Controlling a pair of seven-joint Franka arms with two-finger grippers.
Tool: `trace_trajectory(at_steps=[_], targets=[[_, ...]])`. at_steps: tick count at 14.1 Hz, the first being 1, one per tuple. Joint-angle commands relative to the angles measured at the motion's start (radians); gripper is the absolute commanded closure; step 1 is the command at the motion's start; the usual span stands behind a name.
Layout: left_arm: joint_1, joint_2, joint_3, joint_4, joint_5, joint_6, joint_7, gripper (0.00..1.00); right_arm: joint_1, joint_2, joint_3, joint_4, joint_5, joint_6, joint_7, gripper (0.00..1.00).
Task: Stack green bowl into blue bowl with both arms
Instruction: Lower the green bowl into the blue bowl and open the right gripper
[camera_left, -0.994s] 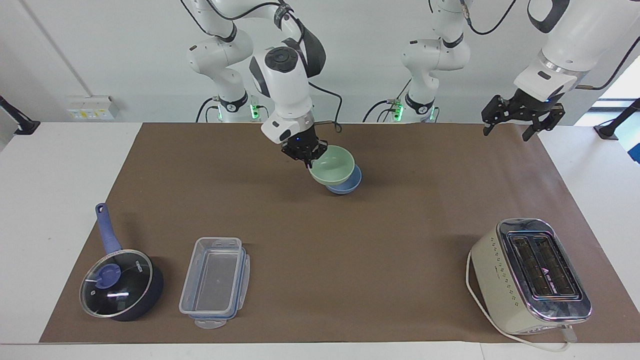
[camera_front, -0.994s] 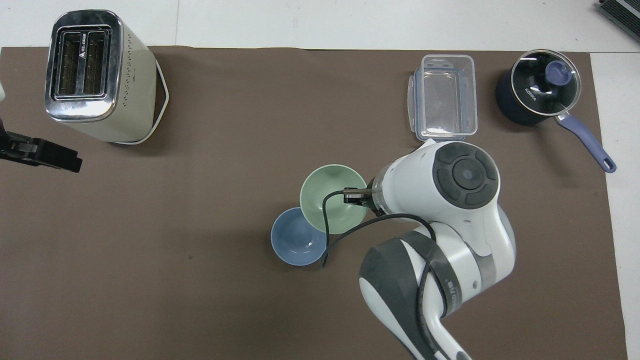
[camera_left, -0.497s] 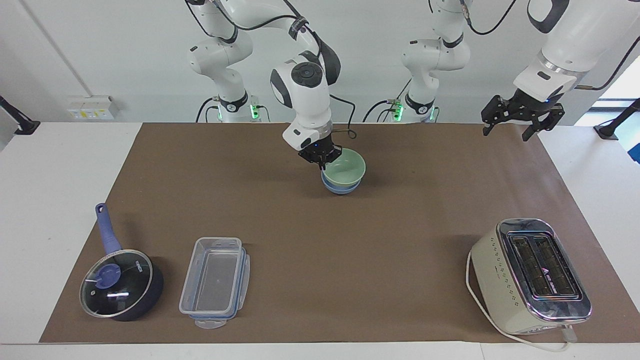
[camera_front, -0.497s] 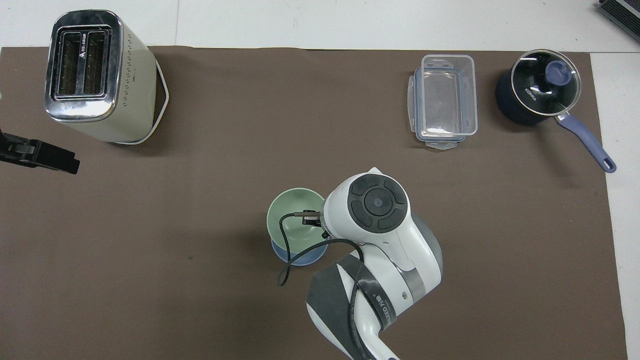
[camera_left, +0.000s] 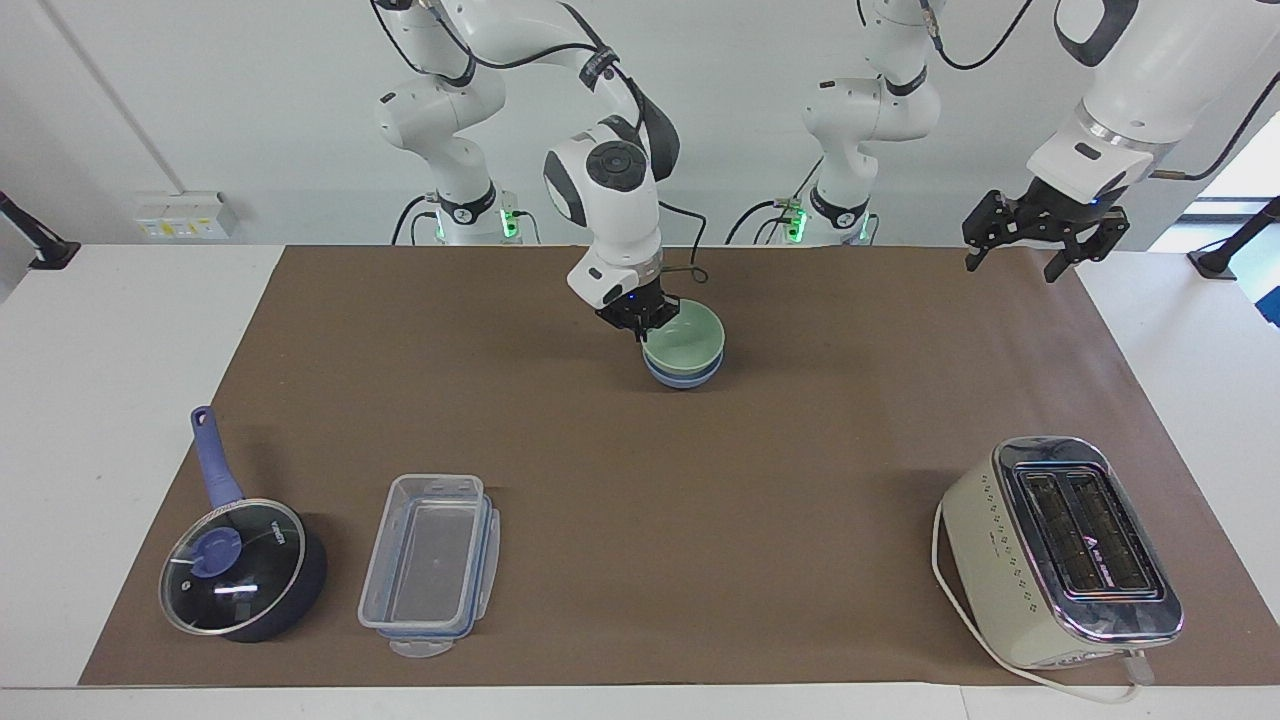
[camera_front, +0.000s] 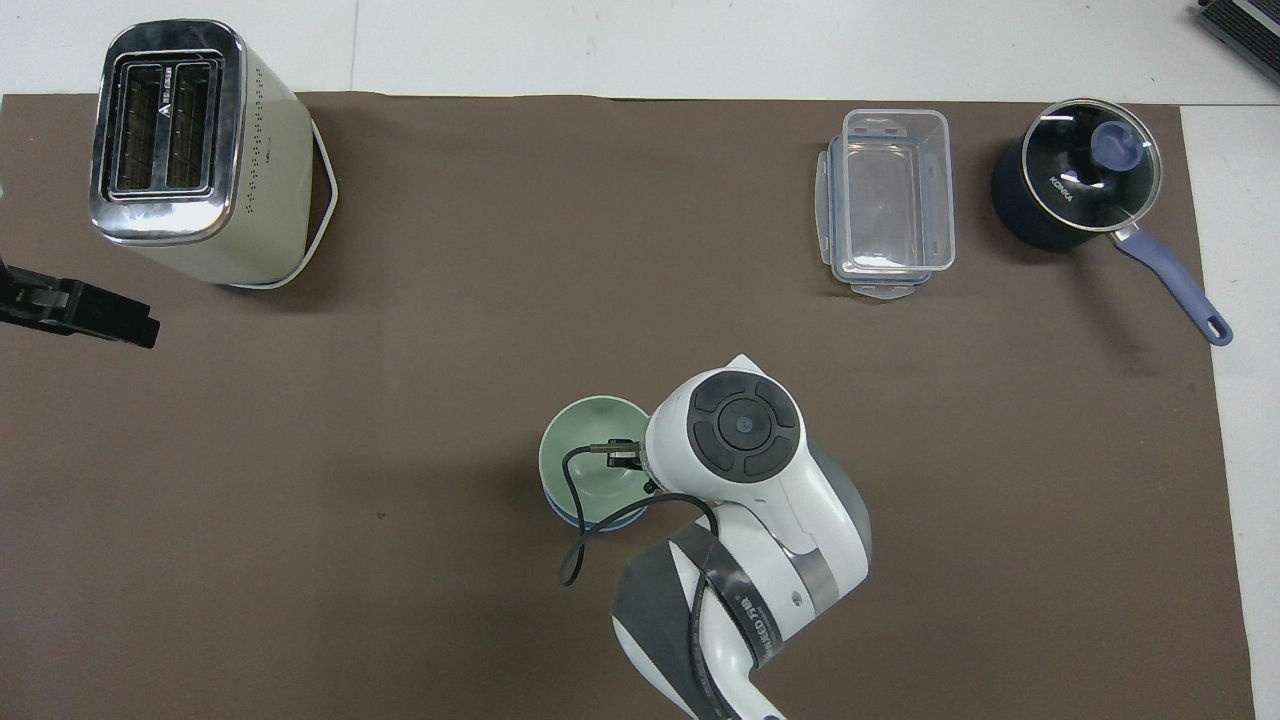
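Observation:
The pale green bowl (camera_left: 690, 338) sits nested in the light blue bowl (camera_left: 686, 379) near the middle of the brown mat, on the robots' side. In the overhead view only a thin blue rim (camera_front: 606, 524) shows under the green bowl (camera_front: 583, 456). My right gripper (camera_left: 640, 324) is shut on the green bowl's rim, on the side toward the right arm's end; in the overhead view its wrist covers it. My left gripper (camera_left: 1040, 245) waits, open and empty, raised over the mat's corner at the left arm's end (camera_front: 85, 312).
A cream toaster (camera_left: 1065, 550) stands at the left arm's end, far from the robots. A clear plastic container (camera_left: 430, 560) and a dark blue saucepan with a glass lid (camera_left: 240, 570) stand at the right arm's end, far from the robots.
My right gripper has carried the green bowl from beside and above the blue bowl to over it and lowered it in. The left arm has not moved.

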Motion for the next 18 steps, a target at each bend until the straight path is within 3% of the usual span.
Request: trace_trajectory(at_steps=[1, 9, 18], targets=[[0.009, -0.022, -0.008, -0.021, 0.004, -0.004, -0.006, 0.0, 0.005, 0.003, 0.001, -0.022, 0.059, 0.036, -0.027, 1.0], [0.006, -0.022, -0.01, -0.021, 0.004, 0.002, -0.003, 0.0, 0.005, 0.027, 0.001, -0.045, 0.073, 0.102, -0.062, 1.0], [0.0, -0.022, -0.01, -0.021, 0.004, 0.001, -0.005, 0.0, 0.005, 0.016, 0.021, -0.062, 0.073, 0.082, -0.067, 1.0]])
